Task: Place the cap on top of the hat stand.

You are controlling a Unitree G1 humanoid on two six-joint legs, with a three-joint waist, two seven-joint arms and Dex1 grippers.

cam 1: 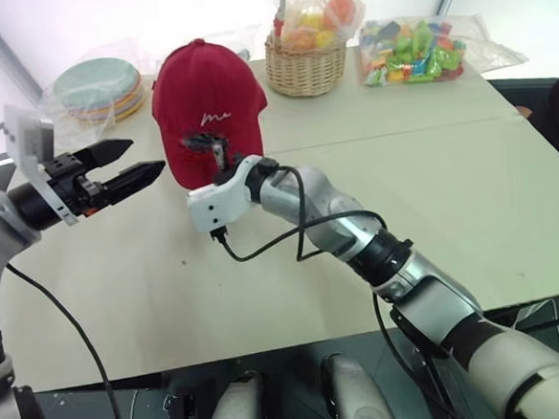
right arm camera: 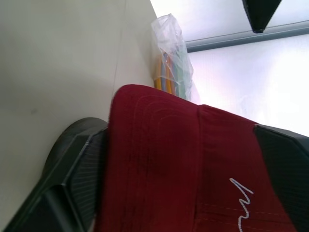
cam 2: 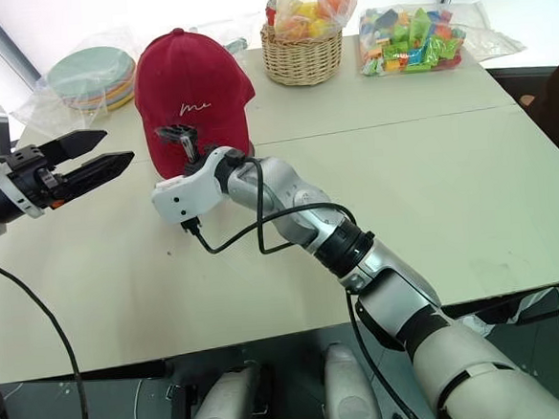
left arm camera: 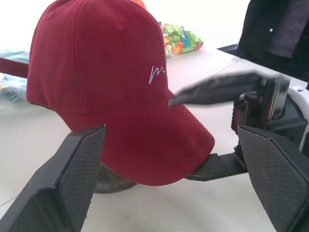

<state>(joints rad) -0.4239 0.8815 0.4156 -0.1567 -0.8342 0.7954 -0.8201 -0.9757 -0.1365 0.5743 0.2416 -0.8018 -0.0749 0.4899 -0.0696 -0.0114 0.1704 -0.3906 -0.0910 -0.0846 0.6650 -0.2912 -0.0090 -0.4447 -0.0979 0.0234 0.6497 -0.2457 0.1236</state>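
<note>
The cap [cam 1: 205, 104] sits on the hat stand [left arm camera: 113, 180]. It's soft, light fabric with a stiffer brim, so grab there. My right jaws [cam 1: 206, 150] straddle the brim, released; left jaws [cam 1: 121, 161] are open and empty.

The hat stand [left arm camera: 113, 181] is almost wholly covered by the cap [left arm camera: 108, 92]; a dark sliver of its base is seen under the brim, its stem and dome are hidden. One finger [left arm camera: 217, 89] of the right gripper [cam 1: 206, 149] is blurred. The stacked plates [cam 1: 98, 88] are veiled by plastic.
</note>
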